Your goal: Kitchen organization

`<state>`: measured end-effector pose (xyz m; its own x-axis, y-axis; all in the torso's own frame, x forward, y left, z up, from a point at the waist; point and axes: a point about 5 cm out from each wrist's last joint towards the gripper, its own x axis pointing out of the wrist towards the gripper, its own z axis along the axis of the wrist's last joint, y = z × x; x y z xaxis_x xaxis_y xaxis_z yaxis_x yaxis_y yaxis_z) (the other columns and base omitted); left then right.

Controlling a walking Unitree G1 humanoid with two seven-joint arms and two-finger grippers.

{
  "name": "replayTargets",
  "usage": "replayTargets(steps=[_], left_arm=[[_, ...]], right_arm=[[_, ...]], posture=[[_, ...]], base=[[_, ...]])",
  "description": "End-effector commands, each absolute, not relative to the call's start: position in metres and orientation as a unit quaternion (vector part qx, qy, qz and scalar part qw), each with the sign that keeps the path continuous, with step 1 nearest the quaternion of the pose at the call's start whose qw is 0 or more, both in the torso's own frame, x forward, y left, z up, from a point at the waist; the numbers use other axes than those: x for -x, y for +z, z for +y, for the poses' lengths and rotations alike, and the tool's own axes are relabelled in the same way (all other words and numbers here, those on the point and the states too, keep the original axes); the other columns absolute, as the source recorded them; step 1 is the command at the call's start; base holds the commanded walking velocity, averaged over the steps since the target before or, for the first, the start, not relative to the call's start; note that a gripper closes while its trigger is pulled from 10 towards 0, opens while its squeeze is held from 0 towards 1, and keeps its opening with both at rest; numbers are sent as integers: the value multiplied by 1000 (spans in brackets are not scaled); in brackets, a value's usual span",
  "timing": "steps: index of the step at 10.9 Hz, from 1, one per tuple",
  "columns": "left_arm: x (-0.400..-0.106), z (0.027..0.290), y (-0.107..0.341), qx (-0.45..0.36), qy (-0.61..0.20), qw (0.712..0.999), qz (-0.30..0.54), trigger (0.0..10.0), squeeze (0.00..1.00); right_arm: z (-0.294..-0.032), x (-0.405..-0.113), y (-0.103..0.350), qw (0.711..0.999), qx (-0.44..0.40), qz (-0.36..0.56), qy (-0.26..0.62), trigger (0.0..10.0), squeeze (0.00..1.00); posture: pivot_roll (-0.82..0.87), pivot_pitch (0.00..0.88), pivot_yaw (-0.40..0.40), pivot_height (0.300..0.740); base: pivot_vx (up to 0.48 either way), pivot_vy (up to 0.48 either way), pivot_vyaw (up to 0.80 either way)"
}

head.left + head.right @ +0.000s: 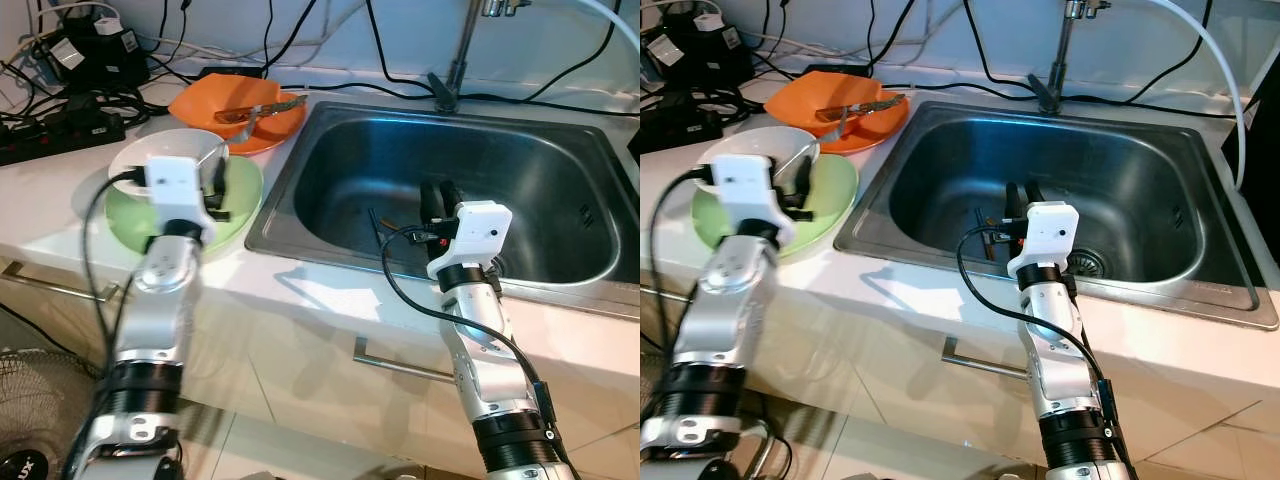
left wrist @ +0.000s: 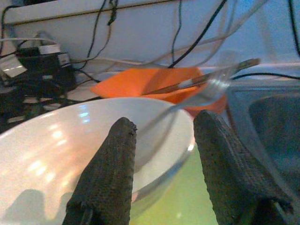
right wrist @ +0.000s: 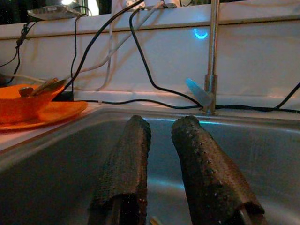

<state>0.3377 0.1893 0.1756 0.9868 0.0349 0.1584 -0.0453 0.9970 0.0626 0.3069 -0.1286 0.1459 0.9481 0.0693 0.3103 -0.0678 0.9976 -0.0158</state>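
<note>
- The left claw (image 2: 159,154) hangs over the white ceramic bowl (image 1: 150,152), fingers spread wide around a metal fork (image 2: 206,91) leaning in it.
- The bowl sits on a round green plate (image 1: 240,200) on the white counter (image 1: 310,300).
- Behind it, an orange plate (image 1: 270,125) carries an orange bowl with utensils.
- The right claw (image 3: 161,154), slightly parted and empty, reaches into the steel sink (image 1: 560,170).
- Black cables and a power strip (image 1: 60,135) crowd the counter's back-left corner.

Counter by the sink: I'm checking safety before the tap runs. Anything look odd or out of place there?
Yes. A black power strip with plugs and tangled black cables lies on the counter beside the orange plate and stainless sink, which looks risky this near water.
</note>
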Motion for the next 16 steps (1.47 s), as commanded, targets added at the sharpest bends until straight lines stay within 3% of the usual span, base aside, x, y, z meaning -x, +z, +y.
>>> replayTargets(steps=[1, 7, 11, 13, 15, 16], left_arm=[[-333, 200, 169, -30, 43, 997, -59, 10000, 0], [-324, 226, 179, -47, 92, 993, -63, 10000, 0], [-326, 198, 219, -69, 21, 985, -159, 10000, 0], [-324, 185, 233, -121, -30, 974, -191, 10000, 0], [-319, 141, 239, -248, -188, 925, -219, 10000, 0], [-320, 136, 236, -257, -202, 920, -216, 10000, 0]], right_arm=[[-129, -307, 131, 992, 6, -121, 36, 10000, 0], [-128, -311, 133, 991, 6, -125, 37, 10000, 0], [-132, -312, 134, 991, 5, -131, 25, 10000, 0], [-132, -312, 134, 991, 4, -131, 23, 10000, 0], [-131, -313, 132, 991, 1, -130, 20, 10000, 0], [-131, -312, 132, 991, 1, -129, 19, 10000, 0]], posture=[[29, 53, 62, 740], [37, 47, 60, 740], [36, 44, 64, 740], [38, 43, 65, 740], [40, 39, 70, 740], [36, 40, 72, 740]], base=[[0, 0, 0], [0, 0, 0], [0, 0, 0], [0, 0, 0], [0, 0, 0], [0, 0, 0]])
